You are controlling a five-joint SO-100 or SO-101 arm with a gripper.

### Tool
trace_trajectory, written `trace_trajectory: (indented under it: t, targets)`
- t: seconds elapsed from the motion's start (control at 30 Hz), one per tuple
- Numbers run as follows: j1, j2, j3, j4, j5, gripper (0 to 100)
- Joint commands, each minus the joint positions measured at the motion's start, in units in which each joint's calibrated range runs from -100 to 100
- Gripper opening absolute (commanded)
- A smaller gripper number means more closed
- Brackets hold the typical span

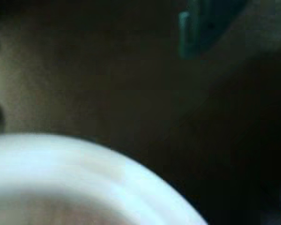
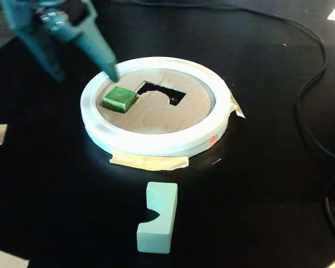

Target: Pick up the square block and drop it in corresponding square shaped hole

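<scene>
1. In the fixed view the square block [image 2: 120,98] lies on the cardboard disc [image 2: 156,114], seated at or in the square shaped hole; I cannot tell how deep.
2. My end effector [image 2: 100,61] hangs just up-left of it, one fingertip [image 2: 113,72] well above it.
3. It pinches nothing; it is fully open.
4. The wrist view is blurred, showing white rim [image 1: 84,164], a teal fingertip and dark table.

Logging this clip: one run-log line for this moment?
tool: open, empty, above disc | square block: on cardboard disc, apparently in square shaped hole | mint block: on table

white rim [image 2: 156,146] encircling disc, mint block [image 2: 156,218] (foreground)
</scene>
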Motion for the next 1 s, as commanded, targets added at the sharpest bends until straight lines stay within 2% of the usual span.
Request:
trace_trajectory:
  t: [0.0, 0.23, 0.4, 0.6, 0.73, 0.97]
  targets:
    - [14.4, -21.9, 14.2, 0.1, 3.1, 83]
    - [32.5, -53.7, 31.1, -1.6, 6.2, 83]
    - [35.7, -68.2, 43.6, -6.5, 8.5, 83]
    - [35.9, -68.7, 49.4, -12.9, 9.0, 84]
    - [35.9, -69.6, 56.3, -13.6, 9.0, 84]
    - [35.9, -68.7, 57.8, -12.5, 9.0, 84]
